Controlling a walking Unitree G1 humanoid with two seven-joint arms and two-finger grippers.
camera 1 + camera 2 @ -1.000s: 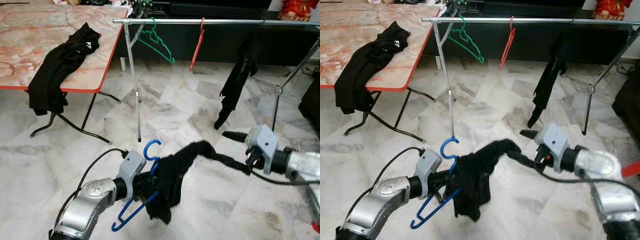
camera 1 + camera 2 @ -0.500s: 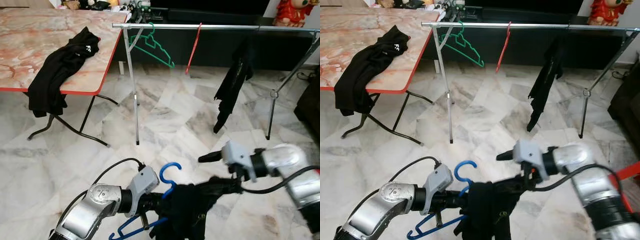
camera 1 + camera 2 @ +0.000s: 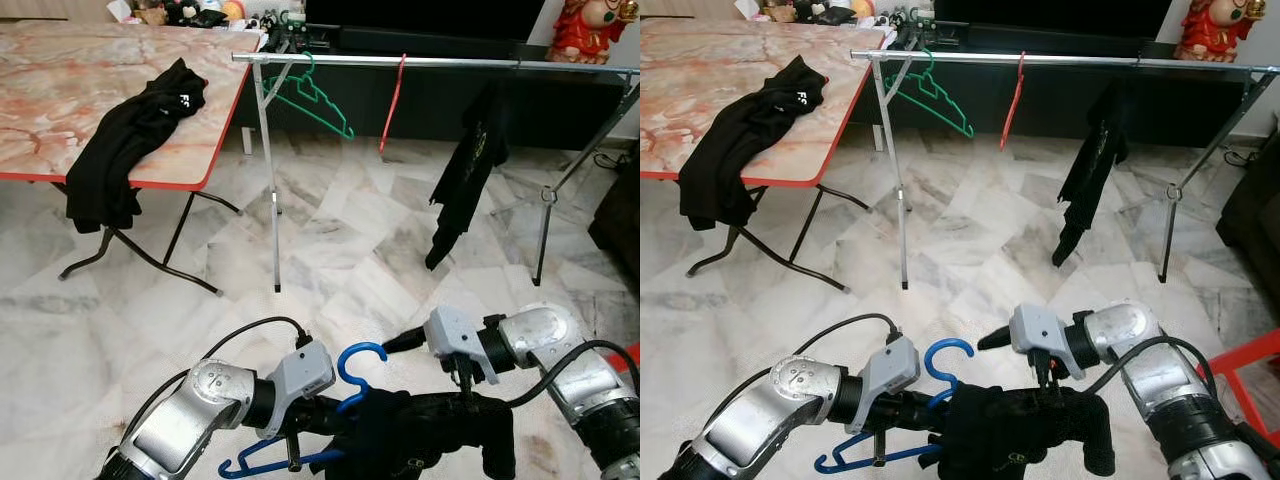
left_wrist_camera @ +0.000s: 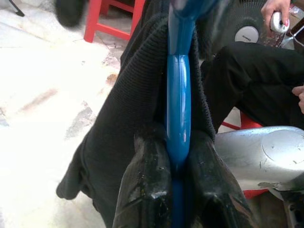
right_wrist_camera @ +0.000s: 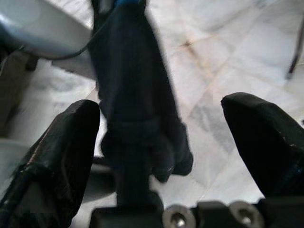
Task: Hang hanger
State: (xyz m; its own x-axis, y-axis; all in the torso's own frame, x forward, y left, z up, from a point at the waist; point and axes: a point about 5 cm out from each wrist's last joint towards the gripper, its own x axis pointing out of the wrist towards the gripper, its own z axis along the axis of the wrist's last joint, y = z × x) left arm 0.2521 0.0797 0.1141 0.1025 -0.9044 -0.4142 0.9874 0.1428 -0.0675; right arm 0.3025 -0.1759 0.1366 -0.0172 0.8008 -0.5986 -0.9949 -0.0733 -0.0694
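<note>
Even daylight brightens the pale floor [image 3: 330, 250] before me, shadows soft, head views sharp, while my right wrist view blurs the garment [image 5: 133, 95] and dark fingers [image 5: 61, 147].

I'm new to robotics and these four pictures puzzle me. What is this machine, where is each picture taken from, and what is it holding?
It is a humanoid robot with two silver arms. Two pictures come from its head, looking down; the other two come from wrist cameras. Its left gripper is shut on a blue hanger carrying a black garment. The right gripper is open above that garment. Ahead stands a clothes rail with a green hanger, and a table with black clothing draped over its edge.
</note>
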